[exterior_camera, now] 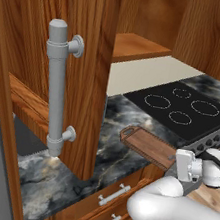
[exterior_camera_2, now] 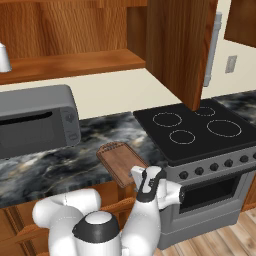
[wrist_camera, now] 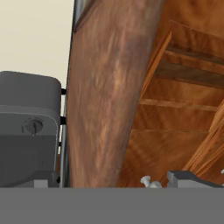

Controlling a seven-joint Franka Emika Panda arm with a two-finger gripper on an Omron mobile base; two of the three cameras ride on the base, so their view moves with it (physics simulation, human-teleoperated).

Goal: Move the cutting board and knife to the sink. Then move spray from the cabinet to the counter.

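Note:
The brown cutting board lies on the dark marble counter, just left of the stove, its handle end away from me. My gripper hovers at the board's near end and is open, with that end between its fingers; it points level along the board, and the cabinet door stands open. A white bottle, the spray, stands on the cabinet shelf, cut off by the left edge. The knife and the sink are out of view.
A black stovetop with ring burners lies right of the board. A grey microwave stands on the counter to the left. The door's long grey bar handle juts out. Drawers run under the counter.

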